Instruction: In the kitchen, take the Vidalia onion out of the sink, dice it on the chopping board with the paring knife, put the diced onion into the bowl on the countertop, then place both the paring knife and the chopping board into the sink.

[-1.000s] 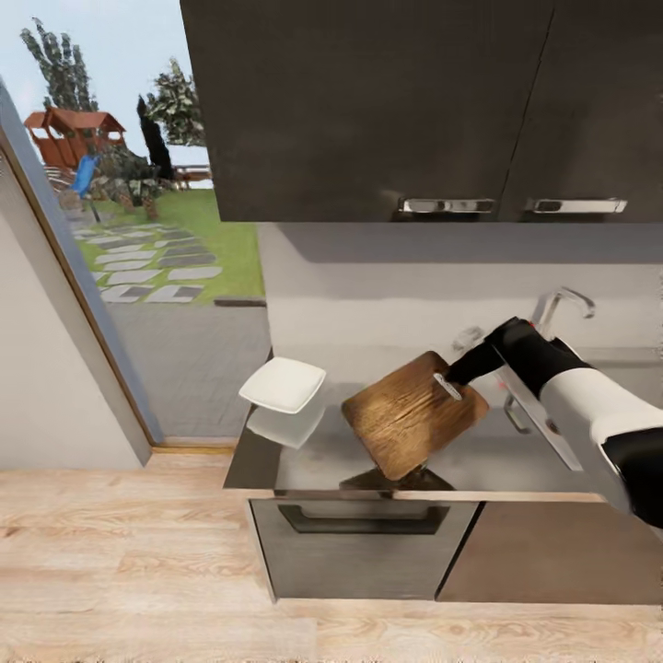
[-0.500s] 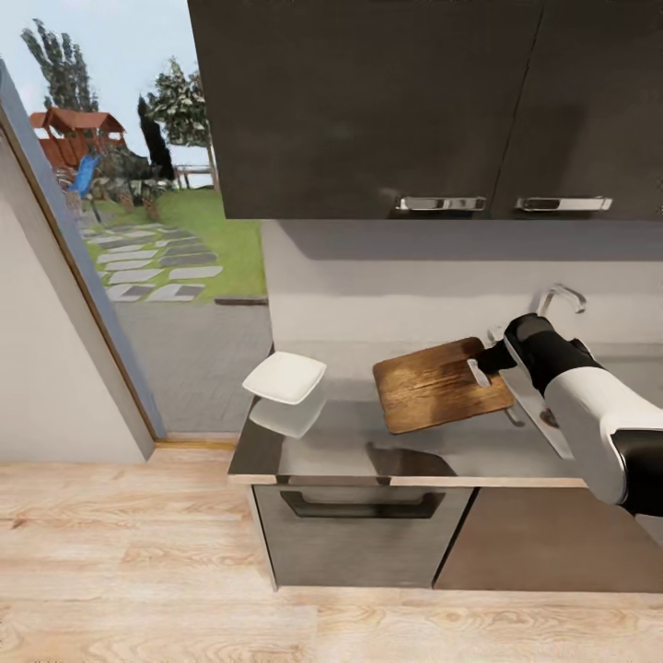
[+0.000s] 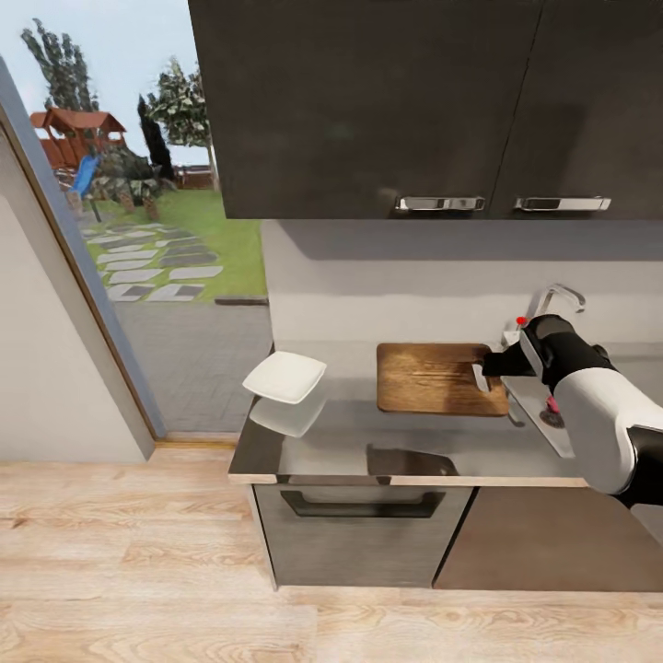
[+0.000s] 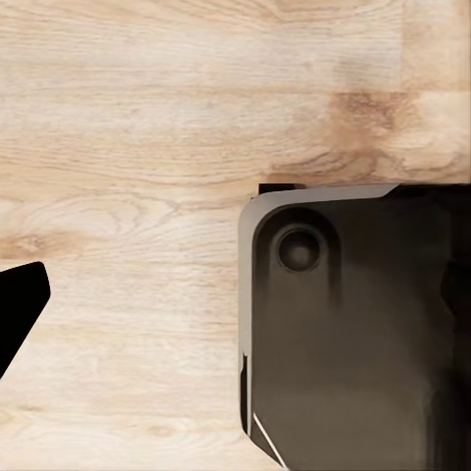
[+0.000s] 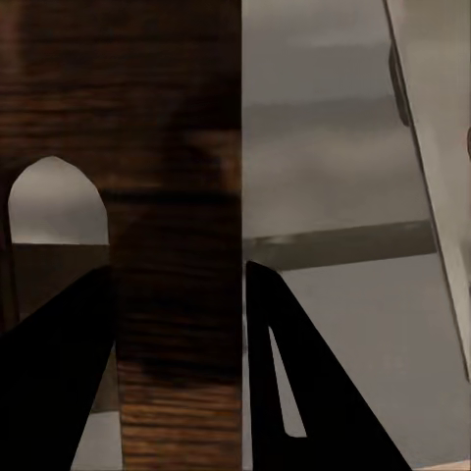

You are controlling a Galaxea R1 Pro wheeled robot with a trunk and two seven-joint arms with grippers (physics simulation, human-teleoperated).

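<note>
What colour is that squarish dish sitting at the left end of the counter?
White. The shallow squarish bowl shows best in the head view, mirrored in the glossy grey countertop.

A brown wood grain is shown on the chopping board (image 3: pixel 431 378), with a slight sheen. The worktop (image 3: pixel 350 442) is rendered as glossy grey, mirroring the smooth white bowl (image 3: pixel 284 378). The upper cabinets (image 3: pixel 368 101) are seen dark and matt, their handles (image 3: pixel 440 203) probably chromed metal. The floor (image 3: pixel 129 552) is pale wood.
</note>
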